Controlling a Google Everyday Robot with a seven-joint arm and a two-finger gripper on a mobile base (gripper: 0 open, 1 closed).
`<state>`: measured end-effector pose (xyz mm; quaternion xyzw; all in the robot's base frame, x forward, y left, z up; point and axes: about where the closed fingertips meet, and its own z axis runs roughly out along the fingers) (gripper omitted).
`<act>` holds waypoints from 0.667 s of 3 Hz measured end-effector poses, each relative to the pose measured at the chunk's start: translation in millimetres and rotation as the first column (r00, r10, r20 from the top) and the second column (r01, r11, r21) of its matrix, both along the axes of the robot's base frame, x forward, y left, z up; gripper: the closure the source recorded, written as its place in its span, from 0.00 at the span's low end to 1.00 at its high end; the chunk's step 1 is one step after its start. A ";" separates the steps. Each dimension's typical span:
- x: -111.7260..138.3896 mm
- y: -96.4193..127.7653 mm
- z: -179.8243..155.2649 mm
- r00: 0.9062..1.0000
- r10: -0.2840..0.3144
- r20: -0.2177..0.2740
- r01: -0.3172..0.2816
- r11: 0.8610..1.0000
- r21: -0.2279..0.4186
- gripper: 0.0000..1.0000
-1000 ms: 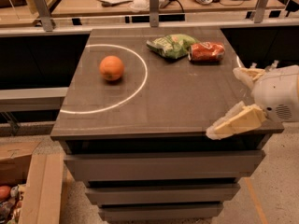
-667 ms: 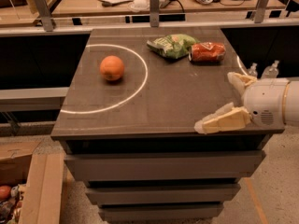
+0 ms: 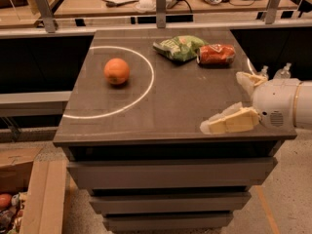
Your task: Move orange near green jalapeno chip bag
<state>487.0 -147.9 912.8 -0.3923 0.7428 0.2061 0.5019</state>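
The orange (image 3: 117, 71) sits on the dark table top (image 3: 170, 106), left of centre, inside a white painted arc. The green jalapeno chip bag (image 3: 179, 47) lies at the table's back, right of centre, with a red-orange soda can (image 3: 216, 54) touching its right side. My gripper (image 3: 229, 101) reaches in from the right, over the table's front right part. Its two pale fingers are spread apart and hold nothing. It is far to the right of the orange and in front of the bag.
A rail with metal posts (image 3: 161, 6) runs behind the table, and a desk with papers and cables lies beyond it. Drawers fill the table's front. A cardboard box (image 3: 29, 199) stands on the floor at lower left.
My gripper has moved left over the table's front right part, toward the middle. The orange, the bag and the can have not moved.
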 end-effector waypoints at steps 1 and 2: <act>4.9 6.6 -7.1 1.000 -0.024 0.017 0.023 0.999 0.036 0.00; 24.9 26.6 -14.0 0.999 -0.010 0.049 0.006 0.996 0.084 0.00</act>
